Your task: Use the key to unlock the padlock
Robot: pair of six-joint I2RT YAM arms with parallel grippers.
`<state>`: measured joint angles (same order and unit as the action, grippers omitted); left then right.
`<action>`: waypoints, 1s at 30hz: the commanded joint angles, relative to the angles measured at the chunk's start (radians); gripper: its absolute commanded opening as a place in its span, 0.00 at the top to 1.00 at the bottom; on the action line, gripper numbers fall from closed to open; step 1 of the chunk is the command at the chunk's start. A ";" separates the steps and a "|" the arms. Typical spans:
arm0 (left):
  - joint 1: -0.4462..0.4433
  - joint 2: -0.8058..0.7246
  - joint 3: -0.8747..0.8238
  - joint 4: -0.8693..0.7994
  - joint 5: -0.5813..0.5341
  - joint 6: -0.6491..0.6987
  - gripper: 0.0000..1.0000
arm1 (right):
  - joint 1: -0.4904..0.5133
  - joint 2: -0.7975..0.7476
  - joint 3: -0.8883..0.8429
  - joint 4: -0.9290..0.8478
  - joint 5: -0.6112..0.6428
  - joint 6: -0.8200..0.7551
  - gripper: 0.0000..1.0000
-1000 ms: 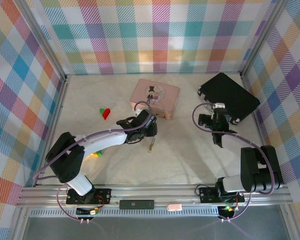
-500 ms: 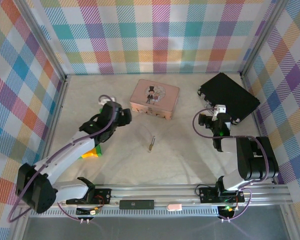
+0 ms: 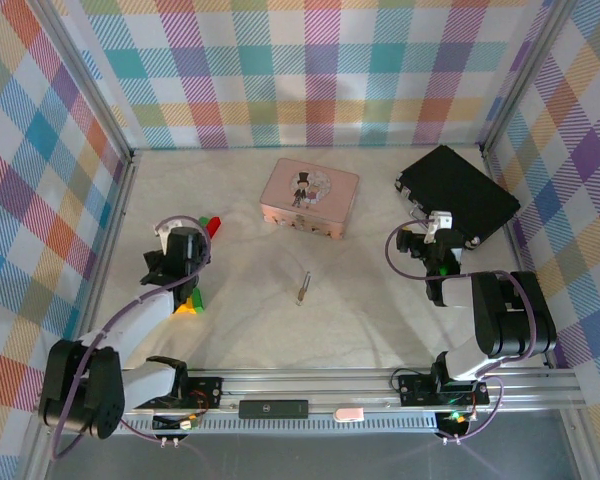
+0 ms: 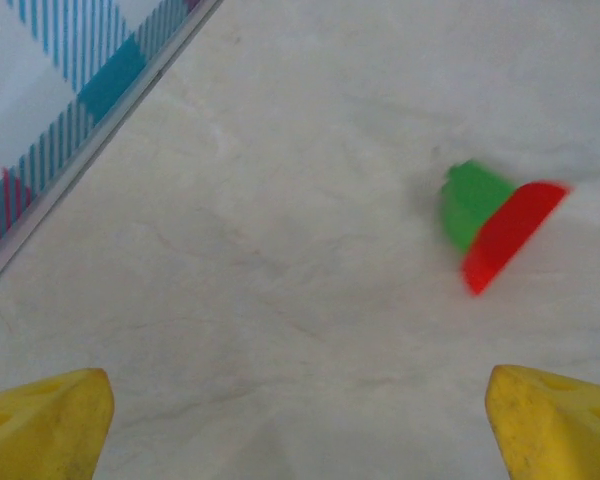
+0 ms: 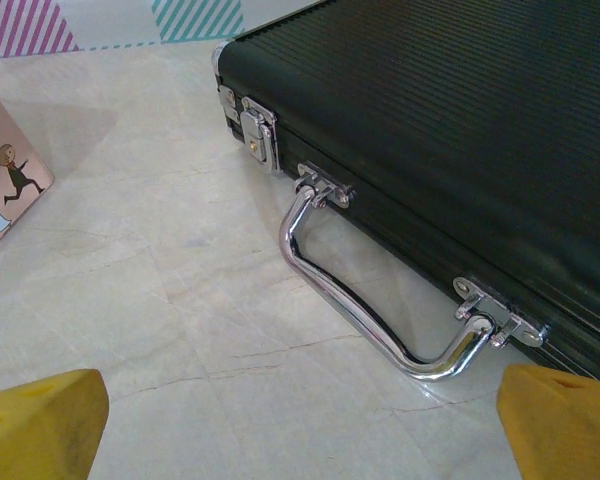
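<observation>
Mid-table, key lying loose, well right of spread left gripper

Left arm: white links between black joint housings, purple cable looped alongside. Right arm: black housings, matching purple cable, green light at its wrist. Left fingertips and right fingertips are yellow and scuffed.

No writing, label or number is legible anywhere, the pink box showing just a picture.
</observation>
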<state>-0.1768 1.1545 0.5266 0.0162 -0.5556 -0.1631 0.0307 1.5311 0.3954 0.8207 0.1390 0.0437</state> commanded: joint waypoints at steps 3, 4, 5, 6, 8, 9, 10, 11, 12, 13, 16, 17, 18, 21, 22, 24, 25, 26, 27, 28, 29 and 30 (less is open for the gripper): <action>0.105 0.122 -0.181 0.618 0.152 0.159 0.05 | -0.007 0.001 -0.001 0.036 -0.017 0.001 0.01; 0.116 0.150 -0.176 0.639 0.176 0.165 0.05 | -0.008 0.001 -0.001 0.037 -0.018 0.000 0.01; 0.122 0.173 -0.168 0.674 0.204 0.180 0.05 | -0.008 0.001 -0.001 0.036 -0.019 -0.001 0.01; 0.125 0.195 -0.158 0.676 0.209 0.200 0.05 | -0.008 0.000 -0.001 0.036 -0.019 0.000 0.01; 0.139 0.215 -0.122 0.625 0.253 0.201 0.05 | -0.009 0.001 0.000 0.034 -0.019 0.000 0.01; 0.144 0.220 -0.119 0.623 0.287 0.206 0.05 | -0.008 0.001 0.000 0.035 -0.020 0.000 0.01; 0.146 0.216 -0.120 0.623 0.306 0.210 0.05 | -0.008 0.001 -0.001 0.034 -0.019 0.001 0.01; 0.147 0.207 -0.126 0.622 0.326 0.203 0.05 | -0.008 0.001 -0.002 0.035 -0.018 0.000 0.01; 0.152 0.195 -0.133 0.621 0.356 0.185 0.04 | -0.008 0.001 -0.001 0.035 -0.019 0.000 0.01; 0.168 0.191 -0.159 0.665 0.431 0.137 0.04 | -0.008 0.001 -0.001 0.036 -0.019 -0.001 0.01; 0.163 0.247 -0.184 0.798 0.424 0.105 0.04 | -0.008 0.001 -0.001 0.037 -0.019 -0.001 0.01; 0.167 0.285 -0.181 0.834 0.409 0.097 0.04 | -0.008 0.001 -0.001 0.036 -0.021 -0.001 0.01; 0.168 0.318 -0.172 0.851 0.439 0.107 0.04 | -0.008 0.001 -0.001 0.036 -0.019 0.000 0.01; 0.145 0.443 -0.176 1.000 0.488 0.162 0.04 | -0.008 0.001 -0.001 0.036 -0.020 0.000 0.01; 0.143 0.410 -0.164 0.919 0.487 0.156 0.04 | -0.008 0.001 -0.001 0.037 -0.020 -0.001 0.01; 0.143 0.422 -0.163 0.931 0.487 0.161 0.03 | -0.007 0.001 -0.001 0.036 -0.021 -0.001 0.01; 0.143 0.422 -0.158 0.926 0.491 0.160 0.03 | -0.009 0.001 -0.001 0.036 -0.020 -0.001 0.01; 0.142 0.417 -0.140 0.883 0.493 0.160 0.02 | -0.008 0.001 -0.001 0.036 -0.021 -0.001 0.01; 0.142 0.423 -0.126 0.867 0.494 0.164 0.02 | -0.008 0.001 -0.001 0.037 -0.021 -0.001 0.01; 0.135 0.422 -0.123 0.855 0.488 0.169 0.00 | -0.008 0.001 -0.001 0.036 -0.020 -0.001 0.01; 0.129 0.422 -0.120 0.849 0.481 0.173 0.00 | -0.008 0.001 -0.001 0.036 -0.021 -0.001 0.01; 0.126 0.424 -0.117 0.849 0.475 0.178 0.00 | -0.008 0.001 -0.001 0.034 -0.021 -0.001 0.01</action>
<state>-0.0380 1.5776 0.3836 0.8600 -0.0875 -0.0120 0.0307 1.5311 0.3954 0.8227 0.1368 0.0437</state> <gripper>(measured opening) 0.996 0.990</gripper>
